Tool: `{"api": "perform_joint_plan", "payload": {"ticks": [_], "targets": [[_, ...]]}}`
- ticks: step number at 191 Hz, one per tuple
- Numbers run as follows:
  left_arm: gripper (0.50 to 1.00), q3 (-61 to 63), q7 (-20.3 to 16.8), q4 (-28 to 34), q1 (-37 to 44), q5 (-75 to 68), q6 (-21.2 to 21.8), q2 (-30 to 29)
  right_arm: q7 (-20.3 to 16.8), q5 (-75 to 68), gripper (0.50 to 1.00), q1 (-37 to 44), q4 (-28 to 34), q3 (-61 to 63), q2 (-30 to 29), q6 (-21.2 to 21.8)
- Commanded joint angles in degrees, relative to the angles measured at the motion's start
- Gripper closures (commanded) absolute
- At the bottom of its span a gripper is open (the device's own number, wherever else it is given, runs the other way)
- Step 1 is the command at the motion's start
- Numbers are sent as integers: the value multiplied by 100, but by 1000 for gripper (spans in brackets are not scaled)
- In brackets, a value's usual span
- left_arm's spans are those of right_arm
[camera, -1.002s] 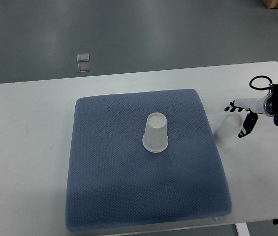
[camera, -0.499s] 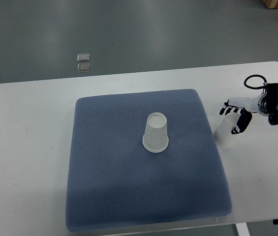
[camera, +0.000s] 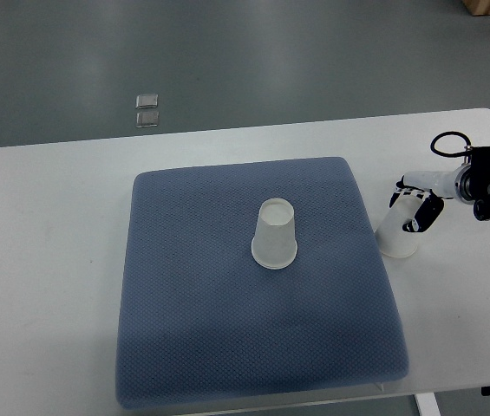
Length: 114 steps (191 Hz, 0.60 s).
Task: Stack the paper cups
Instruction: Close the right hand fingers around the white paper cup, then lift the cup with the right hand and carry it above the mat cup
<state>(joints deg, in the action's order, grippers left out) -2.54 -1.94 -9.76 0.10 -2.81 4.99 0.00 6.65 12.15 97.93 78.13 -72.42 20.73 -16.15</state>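
right robot hand point(camera: 414, 206) clasps cup point(camera: 398, 236) beside blue mat point(camera: 227, 347).

No readable text, labels, brands, numbers or signs anywhere on the cups, pad or counter

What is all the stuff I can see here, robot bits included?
Table: one, white, fills most of the view.
Mat: one, blue-grey, textured, on the middle of the table.
Paper cups: two, whitish, upside down; one on the mat's centre, the other on the bare table just off the mat's right edge.
Floor plates: two small, silvery, on the grey floor beyond the table.
Right hand: one, white and black, fingers around the right cup's top; arm enters from the right edge.
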Motion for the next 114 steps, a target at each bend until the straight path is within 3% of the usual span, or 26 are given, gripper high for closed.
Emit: {"api": "perform_joint_plan", "payload": {"ticks": [1,43,114], "targets": [[500,7,0,0,-1,0,2,0,3,6,906,59,9,-9,63,33],[500,-1,0,0,8,-9,2,0,30,68,901,587,97,-132,362,253],[500,7,0,0,-1,0,2,0,47,902,899,2801,203,-616,1188,1738]]}}
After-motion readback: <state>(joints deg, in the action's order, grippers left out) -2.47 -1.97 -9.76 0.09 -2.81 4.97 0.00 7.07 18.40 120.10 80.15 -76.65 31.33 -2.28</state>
